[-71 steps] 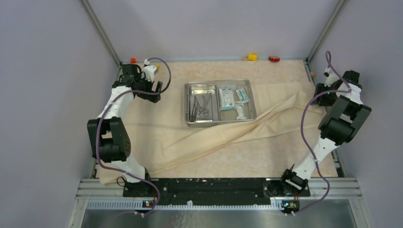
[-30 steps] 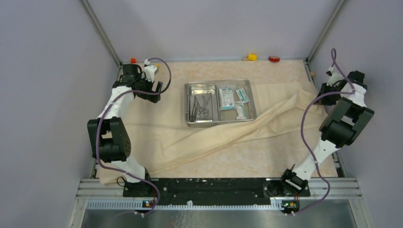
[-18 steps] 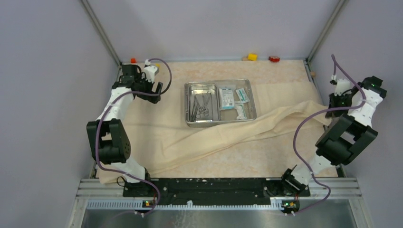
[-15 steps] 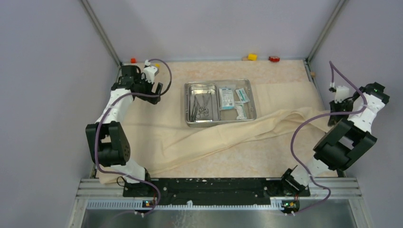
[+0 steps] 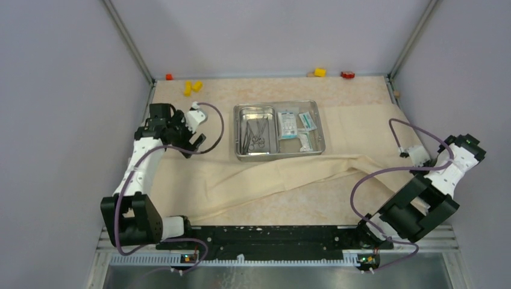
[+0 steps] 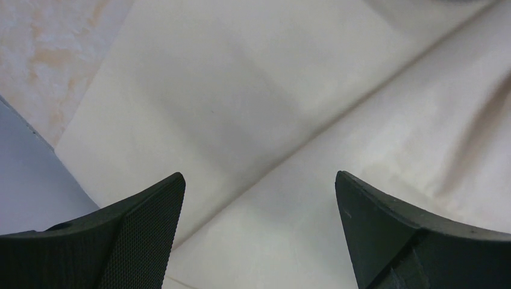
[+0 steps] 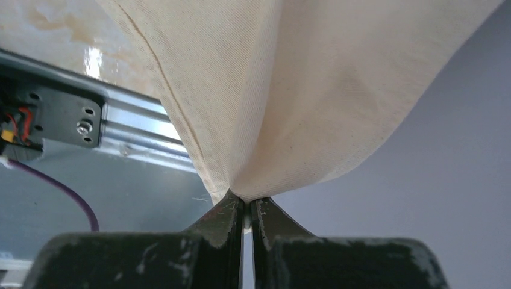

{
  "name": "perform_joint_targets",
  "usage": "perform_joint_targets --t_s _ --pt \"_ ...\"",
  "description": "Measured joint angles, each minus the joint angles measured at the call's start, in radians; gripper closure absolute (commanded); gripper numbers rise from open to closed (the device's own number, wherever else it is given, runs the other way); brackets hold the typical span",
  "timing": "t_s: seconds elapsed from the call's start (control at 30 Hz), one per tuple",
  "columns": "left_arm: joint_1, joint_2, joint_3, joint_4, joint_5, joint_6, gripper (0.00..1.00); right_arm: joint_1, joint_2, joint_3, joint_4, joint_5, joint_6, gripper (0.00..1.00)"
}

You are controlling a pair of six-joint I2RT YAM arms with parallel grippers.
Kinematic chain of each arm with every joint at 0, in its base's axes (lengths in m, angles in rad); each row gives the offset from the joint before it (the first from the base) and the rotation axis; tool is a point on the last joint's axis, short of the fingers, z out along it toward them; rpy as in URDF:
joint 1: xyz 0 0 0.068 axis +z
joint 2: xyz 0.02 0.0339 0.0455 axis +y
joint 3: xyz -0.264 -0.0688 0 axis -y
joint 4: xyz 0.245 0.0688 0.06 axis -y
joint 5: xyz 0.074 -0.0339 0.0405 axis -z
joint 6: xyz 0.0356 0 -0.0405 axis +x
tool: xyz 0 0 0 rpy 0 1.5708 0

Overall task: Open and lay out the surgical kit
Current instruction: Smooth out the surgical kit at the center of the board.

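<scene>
The right jaws are pinched together on a corner of the beige cloth wrap [image 7: 283, 90], which fans out beyond their tips. The left jaws stand wide apart and empty above flat cloth. Between the two pairs, well apart from each, the steel tray [image 5: 236, 129] sits on the cloth.

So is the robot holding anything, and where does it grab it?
The right gripper pinches a bunched edge of the beige cloth wrap; the left gripper holds nothing.
</scene>
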Motion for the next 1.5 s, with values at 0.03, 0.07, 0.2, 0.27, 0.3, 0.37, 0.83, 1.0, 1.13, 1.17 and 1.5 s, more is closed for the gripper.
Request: perform_joint_targets --t_s 0.03,0.07,0.2,0.27,0.3,0.37,0.83,1.0,1.13,1.17,1.5 --pt "0.000 -0.029 -0.021 -0.036 -0.006 0.049 0.01 -0.005 -0.011 -0.019 0.002 0.022 -0.022 1.00" --pt "0.000 -0.057 -0.043 -0.073 -0.014 0.098 0.01 -0.007 -0.018 -0.037 0.005 0.043 -0.043 1.00" --pt "0.000 -0.172 -0.148 -0.203 -0.050 0.278 0.01 -0.026 -0.027 -0.080 0.025 0.114 -0.115 1.00" --pt "0.000 -0.225 -0.202 -0.265 -0.062 0.360 0.01 -0.037 -0.027 -0.084 0.042 0.144 -0.146 1.00" --pt "0.000 -0.249 -0.226 -0.296 -0.063 0.397 0.01 -0.040 -0.027 -0.084 0.053 0.159 -0.161 1.00" --pt "-0.001 -0.284 -0.249 -0.349 -0.057 0.459 0.01 -0.042 -0.027 -0.084 0.072 0.182 -0.188 1.00" --pt "-0.001 -0.280 -0.325 -0.533 -0.084 0.772 0.01 -0.044 0.113 -0.079 0.232 0.276 -0.255 1.00" --pt "-0.001 -0.248 -0.330 -0.562 -0.067 0.819 0.01 -0.040 0.169 -0.053 0.251 0.275 -0.241 1.00" --pt "-0.001 -0.244 -0.367 -0.550 -0.023 0.848 0.05 -0.016 0.180 -0.048 0.263 0.274 -0.222 1.00" --pt "-0.001 -0.240 -0.381 -0.543 -0.019 0.856 0.06 -0.010 0.180 -0.048 0.264 0.273 -0.219 1.00" --pt "-0.002 -0.159 -0.483 -0.451 -0.114 0.892 0.09 0.055 0.212 -0.048 0.274 0.306 -0.184 1.00"
